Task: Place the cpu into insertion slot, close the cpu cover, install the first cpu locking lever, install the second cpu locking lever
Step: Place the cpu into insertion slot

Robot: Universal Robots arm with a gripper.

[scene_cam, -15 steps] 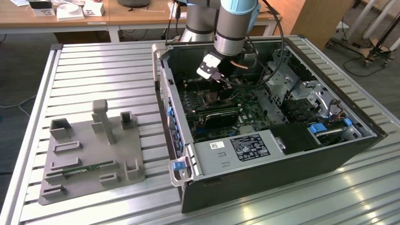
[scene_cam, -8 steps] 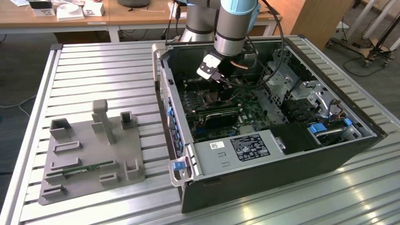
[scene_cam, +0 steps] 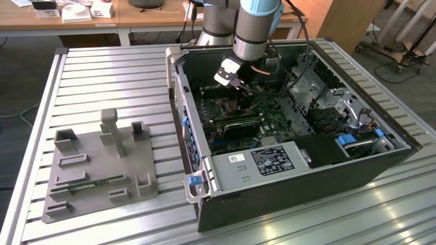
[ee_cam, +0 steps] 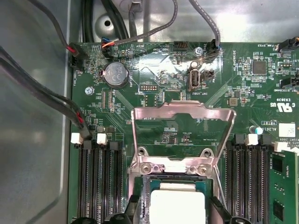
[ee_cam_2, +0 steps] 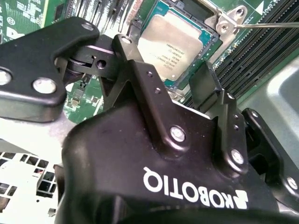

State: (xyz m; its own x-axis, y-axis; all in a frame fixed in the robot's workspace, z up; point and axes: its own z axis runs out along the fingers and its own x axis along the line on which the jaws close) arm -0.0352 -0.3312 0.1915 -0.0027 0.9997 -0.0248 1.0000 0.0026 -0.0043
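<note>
My gripper [scene_cam: 230,76] reaches down into the open computer case [scene_cam: 381,168], over the motherboard. In both wrist views the cpu [ee_cam: 177,205] [ee_cam_2: 170,44], a silver-grey square chip, lies flat in the insertion slot [ee_cam: 145,191]. The black fingertips [ee_cam: 133,210] stand apart on either side of the chip with a gap to each edge, so the gripper [ee_cam: 175,213] [ee_cam_2: 163,58] is open. The cpu cover [ee_cam: 182,108], a silver frame with a square window, is swung back on its hinge, away from the chip. A thin metal lever [ee_cam_2: 271,24] runs off from the socket's corner.
Black memory slots [ee_cam: 98,186] flank the socket on both sides. Dark cables [ee_cam: 46,93] cross the case floor beside the board, and a coin battery [ee_cam: 116,74] sits beyond the cover. A grey fixture [scene_cam: 95,163] stands on the slatted table at the exterior view's left.
</note>
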